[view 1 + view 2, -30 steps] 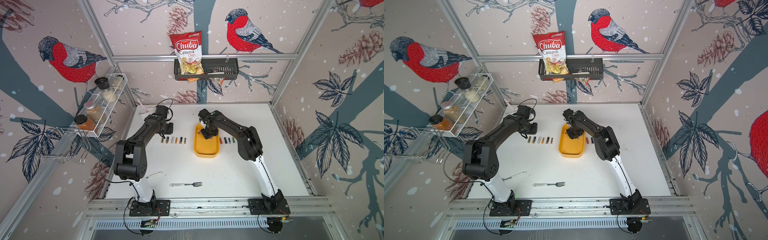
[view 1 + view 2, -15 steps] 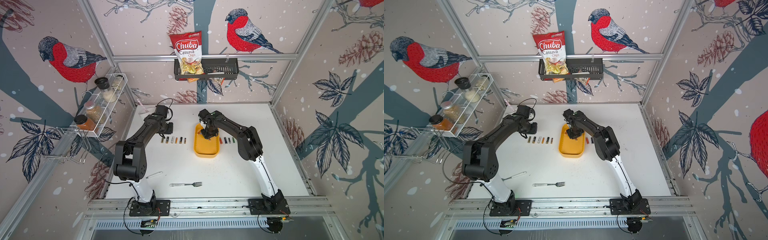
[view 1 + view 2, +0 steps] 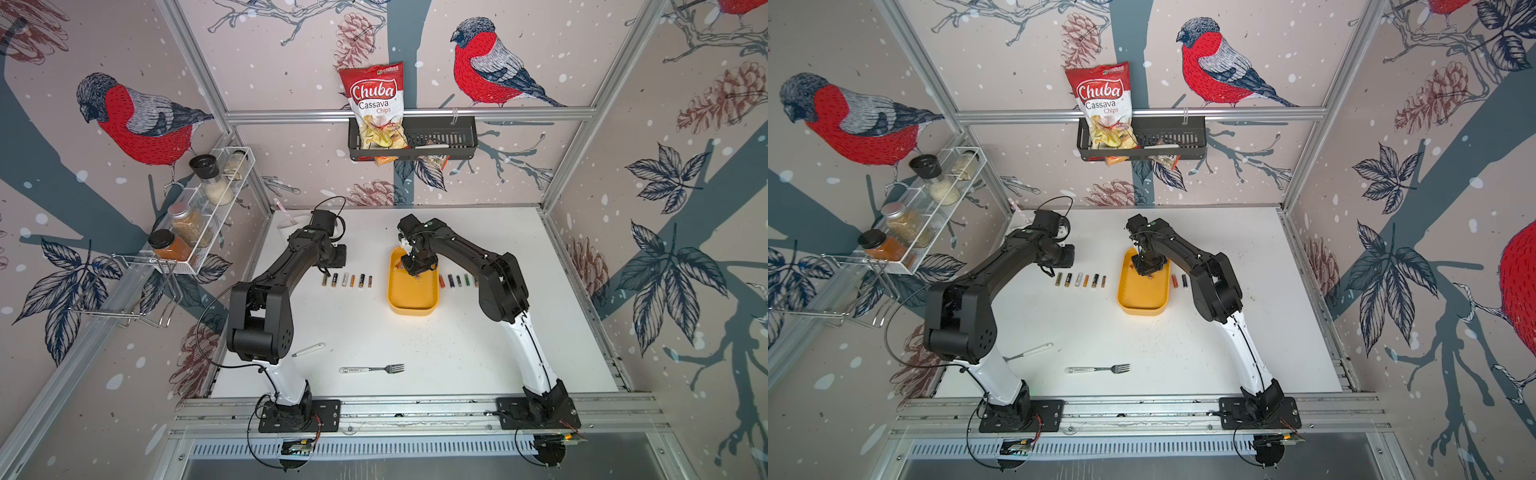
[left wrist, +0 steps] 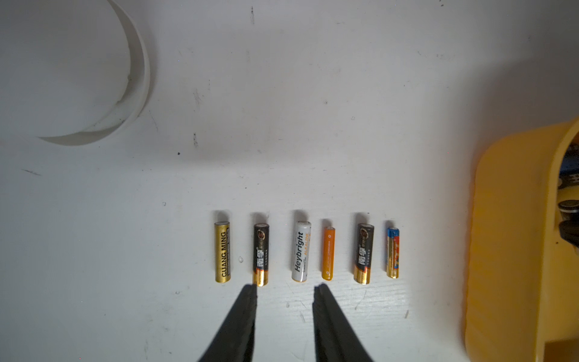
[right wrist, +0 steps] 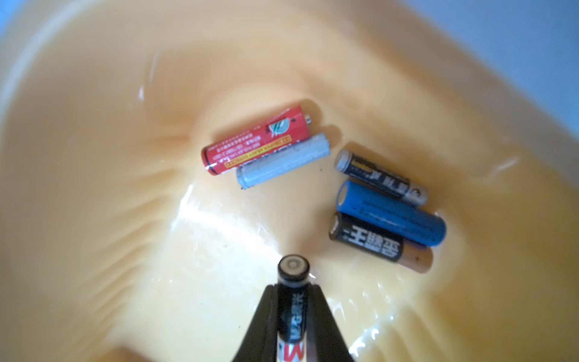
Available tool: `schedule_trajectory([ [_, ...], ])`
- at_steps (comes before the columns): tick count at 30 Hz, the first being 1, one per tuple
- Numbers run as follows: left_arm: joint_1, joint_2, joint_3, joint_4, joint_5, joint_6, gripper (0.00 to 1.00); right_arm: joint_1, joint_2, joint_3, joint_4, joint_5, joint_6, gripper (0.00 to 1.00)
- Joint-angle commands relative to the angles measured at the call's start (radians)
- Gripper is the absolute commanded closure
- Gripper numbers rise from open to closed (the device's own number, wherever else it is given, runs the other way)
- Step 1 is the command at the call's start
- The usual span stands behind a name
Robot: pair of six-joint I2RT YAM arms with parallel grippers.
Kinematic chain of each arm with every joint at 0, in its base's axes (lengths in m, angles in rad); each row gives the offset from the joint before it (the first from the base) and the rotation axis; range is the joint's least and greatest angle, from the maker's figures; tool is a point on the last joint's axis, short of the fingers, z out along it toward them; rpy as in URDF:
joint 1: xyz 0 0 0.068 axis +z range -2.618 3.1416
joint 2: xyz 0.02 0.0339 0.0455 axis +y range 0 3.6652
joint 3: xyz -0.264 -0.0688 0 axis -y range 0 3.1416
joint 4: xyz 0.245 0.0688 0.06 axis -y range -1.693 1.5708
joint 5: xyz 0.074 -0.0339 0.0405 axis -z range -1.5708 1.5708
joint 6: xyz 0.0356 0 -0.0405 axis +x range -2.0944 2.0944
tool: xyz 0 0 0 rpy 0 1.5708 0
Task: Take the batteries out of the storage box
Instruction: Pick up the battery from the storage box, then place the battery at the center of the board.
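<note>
- Yellow box sits mid-table between the two arms, as both top views show.
- Reaching into the far end of the box, the right gripper has its jaws clamped tight on a black battery. The cell pokes out past the fingertips, its flat cap facing the wrist camera. Whether it has left the floor of the box cannot be told.
- Five loose cells lie on the box floor beyond it. A red cell and a grey cell touch side by side.
- Apart from that pair, a blue cell lies packed between a black-and-silver cell and a black-and-gold cell.
- Over bare table on its own side of the box, the left gripper hangs with jaws partly open and nothing between them. Its tips stop just short of a row of six batteries laid out parallel on the table. A white cell lines up with the gap between the fingers.
- On the right arm's side of the box lies a second row of batteries, partly hidden by that arm.
- Nearer the arm bases, a fork lies well apart from the box.
</note>
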Motion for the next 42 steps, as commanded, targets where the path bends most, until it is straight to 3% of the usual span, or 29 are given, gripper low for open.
schedule_trajectory([
  [1, -0.002, -0.009, 0.004, -0.012, 0.011, -0.020, 0.65, -0.011, -0.031, -0.001, -0.009, -0.014, 0.043, 0.82],
  [17, -0.016, -0.018, -0.015, 0.021, 0.029, -0.041, 0.65, -0.092, -0.264, -0.106, -0.033, 0.002, 0.142, 0.82],
  [31, -0.019, -0.021, -0.016, 0.024, 0.036, -0.037, 0.65, -0.133, -0.521, -0.526, 0.101, 0.013, 0.218, 0.82],
  [42, -0.018, -0.040, -0.041, 0.016, 0.028, -0.035, 0.65, -0.088, -0.545, -0.765, 0.250, -0.027, 0.263, 0.82],
])
